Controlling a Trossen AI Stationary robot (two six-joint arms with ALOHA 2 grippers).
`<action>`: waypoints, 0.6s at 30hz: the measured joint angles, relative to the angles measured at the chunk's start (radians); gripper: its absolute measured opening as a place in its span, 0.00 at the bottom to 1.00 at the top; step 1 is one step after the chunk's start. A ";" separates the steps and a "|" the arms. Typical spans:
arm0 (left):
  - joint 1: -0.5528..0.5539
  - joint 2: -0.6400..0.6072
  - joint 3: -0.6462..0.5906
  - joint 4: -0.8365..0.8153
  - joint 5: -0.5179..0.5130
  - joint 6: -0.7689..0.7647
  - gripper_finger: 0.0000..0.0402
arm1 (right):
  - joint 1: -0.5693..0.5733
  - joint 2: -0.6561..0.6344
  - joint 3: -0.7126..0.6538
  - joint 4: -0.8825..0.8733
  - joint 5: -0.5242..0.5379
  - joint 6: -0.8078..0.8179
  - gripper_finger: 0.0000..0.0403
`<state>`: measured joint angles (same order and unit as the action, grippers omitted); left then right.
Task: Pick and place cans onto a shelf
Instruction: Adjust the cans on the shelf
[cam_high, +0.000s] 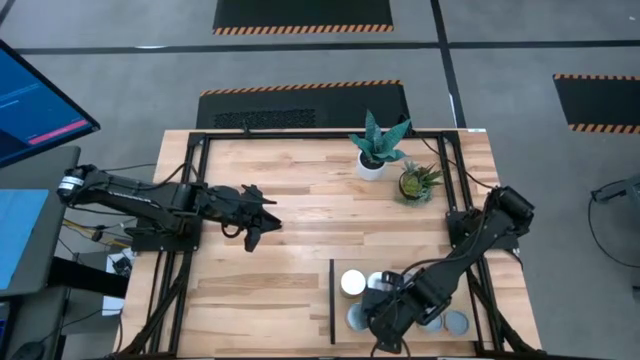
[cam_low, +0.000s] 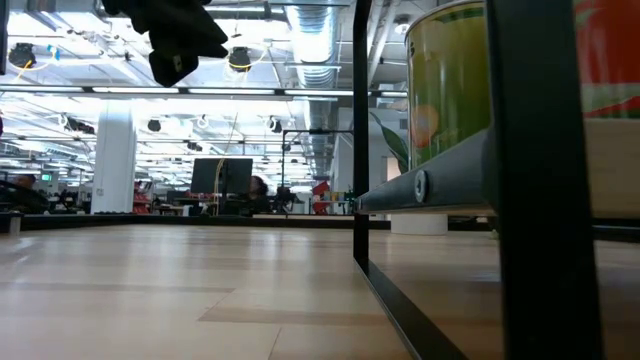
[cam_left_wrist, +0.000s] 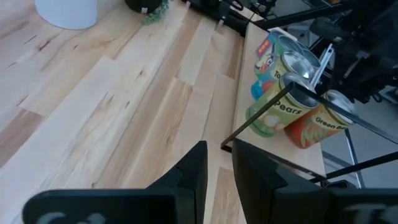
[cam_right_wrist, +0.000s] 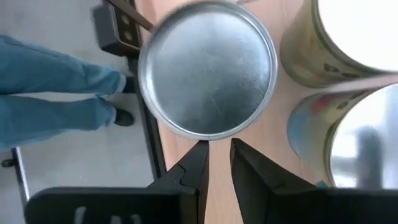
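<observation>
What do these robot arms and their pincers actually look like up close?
Both arms are dark, jointed and slim, with thin cables trailing near their bases. The left gripper and right gripper each end in two flat black fingers with angled tips and a narrow gap between. Faint pale lettering shows on the black body behind the fingers.

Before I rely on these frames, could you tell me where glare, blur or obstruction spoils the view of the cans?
Right wrist view: two can tops at the edge are washed out white, and the nearest can is slightly soft. Low view: a close, blurred green-labelled can and a dark frame post fill the right side. Left wrist view: the cans are sharp, with a bright sheen on the tops.
</observation>
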<state>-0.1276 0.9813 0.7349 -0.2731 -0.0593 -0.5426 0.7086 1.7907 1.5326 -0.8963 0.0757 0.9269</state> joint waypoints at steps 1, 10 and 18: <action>0.000 0.000 0.000 -0.002 0.000 0.000 0.15 | 0.000 -0.002 0.000 0.010 0.001 -0.003 0.23; 0.000 0.000 0.000 -0.006 0.000 0.000 0.15 | -0.005 -0.003 0.001 0.018 0.005 -0.009 0.23; 0.000 0.000 0.000 -0.006 0.000 0.001 0.15 | -0.004 -0.003 0.001 0.025 0.005 -0.004 0.23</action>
<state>-0.1276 0.9813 0.7349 -0.2787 -0.0593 -0.5419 0.7044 1.7882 1.5337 -0.8715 0.0811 0.9227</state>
